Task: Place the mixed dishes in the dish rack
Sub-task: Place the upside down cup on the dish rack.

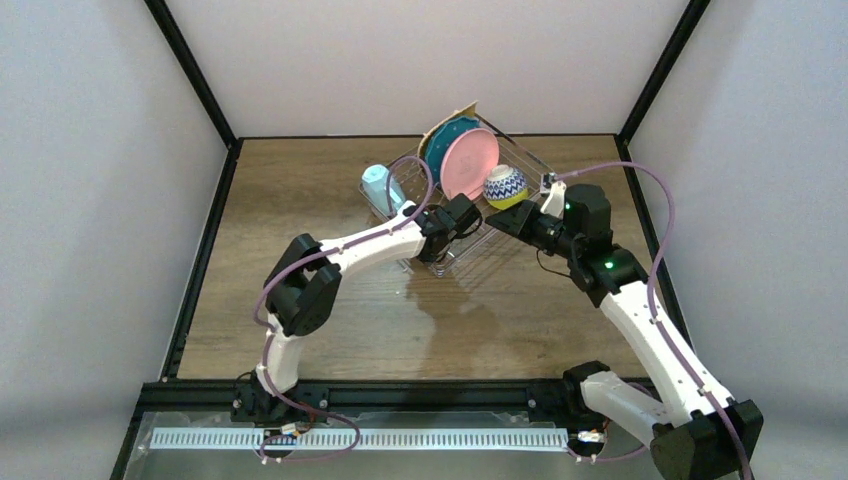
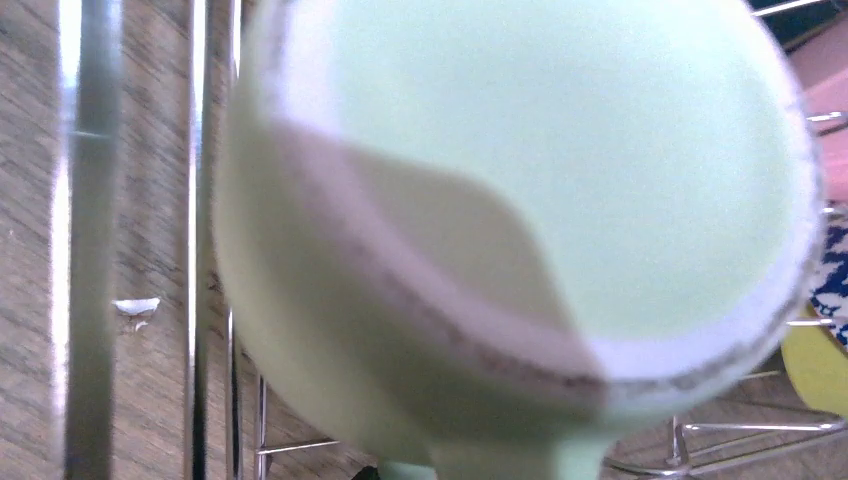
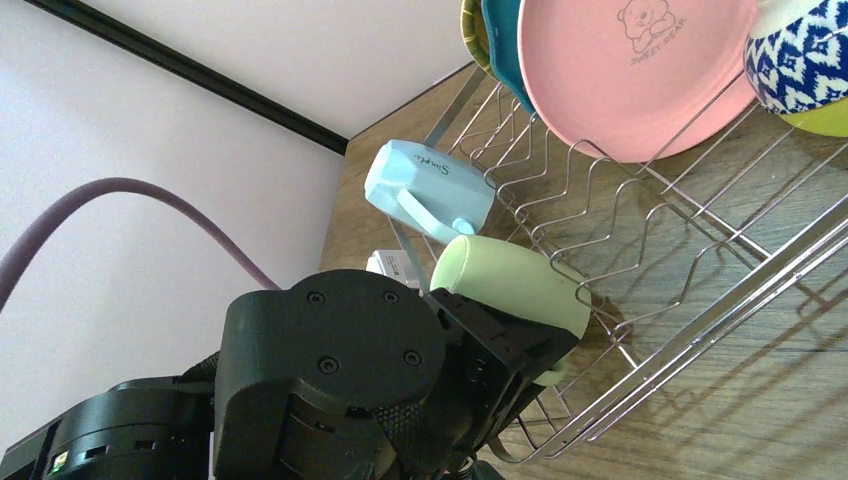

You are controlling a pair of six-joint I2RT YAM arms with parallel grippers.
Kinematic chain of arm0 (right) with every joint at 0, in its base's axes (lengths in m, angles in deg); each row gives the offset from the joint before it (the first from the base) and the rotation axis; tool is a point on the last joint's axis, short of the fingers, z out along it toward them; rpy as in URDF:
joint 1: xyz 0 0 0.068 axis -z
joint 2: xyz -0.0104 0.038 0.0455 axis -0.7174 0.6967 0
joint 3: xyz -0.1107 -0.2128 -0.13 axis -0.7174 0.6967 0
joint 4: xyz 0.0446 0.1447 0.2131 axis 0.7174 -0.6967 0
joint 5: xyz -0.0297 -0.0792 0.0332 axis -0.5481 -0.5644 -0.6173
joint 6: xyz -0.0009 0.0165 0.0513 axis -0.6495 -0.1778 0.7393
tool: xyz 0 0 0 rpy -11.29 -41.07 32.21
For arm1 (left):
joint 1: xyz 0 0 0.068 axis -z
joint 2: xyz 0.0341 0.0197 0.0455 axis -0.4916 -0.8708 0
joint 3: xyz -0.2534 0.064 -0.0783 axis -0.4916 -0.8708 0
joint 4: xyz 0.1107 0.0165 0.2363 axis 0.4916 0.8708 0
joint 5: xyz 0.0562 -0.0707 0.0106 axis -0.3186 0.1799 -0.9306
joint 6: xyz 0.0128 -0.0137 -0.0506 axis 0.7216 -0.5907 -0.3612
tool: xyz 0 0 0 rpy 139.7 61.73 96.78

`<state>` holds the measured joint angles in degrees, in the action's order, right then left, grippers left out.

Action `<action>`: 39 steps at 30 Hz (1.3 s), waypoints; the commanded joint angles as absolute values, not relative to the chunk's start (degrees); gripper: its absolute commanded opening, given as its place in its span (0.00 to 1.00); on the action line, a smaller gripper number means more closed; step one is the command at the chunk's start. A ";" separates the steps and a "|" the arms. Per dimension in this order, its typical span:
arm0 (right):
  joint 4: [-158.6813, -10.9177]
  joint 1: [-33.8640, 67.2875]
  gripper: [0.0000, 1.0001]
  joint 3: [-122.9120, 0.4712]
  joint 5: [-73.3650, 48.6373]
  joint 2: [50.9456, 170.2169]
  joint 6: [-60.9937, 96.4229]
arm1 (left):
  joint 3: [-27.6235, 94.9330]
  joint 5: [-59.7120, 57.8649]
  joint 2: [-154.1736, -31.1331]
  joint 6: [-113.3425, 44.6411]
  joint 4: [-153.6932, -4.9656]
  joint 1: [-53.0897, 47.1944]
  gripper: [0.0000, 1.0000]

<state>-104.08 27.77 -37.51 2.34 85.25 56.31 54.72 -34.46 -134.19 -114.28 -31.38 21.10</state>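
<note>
A pink round plate [image 3: 640,70], standing in the upper right of the right wrist view, is showing a small outlined bear face near its top edge. The words "SWEET BEAR" are running just beneath the face in capital letters of a slightly darker pink, tilted in the frame. A light-blue faceted mug [image 3: 428,188], standing upside down left of centre in the same view, is carrying the word "Simple" in thin dark script along its side. In the top view both prints are appearing too small to read.
</note>
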 commanded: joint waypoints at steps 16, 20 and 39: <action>-102.59 27.88 0.54 -36.71 3.46 85.90 56.58 | 52.09 -33.92 -131.34 -114.80 -27.99 21.43 0.76; -102.09 27.91 0.54 -37.15 3.37 86.55 56.82 | 52.28 -33.85 -129.54 -114.31 -27.85 21.45 0.76; -101.10 27.86 0.54 -38.88 -0.08 90.35 56.60 | 52.66 -31.90 -119.68 -110.67 -29.55 22.08 0.77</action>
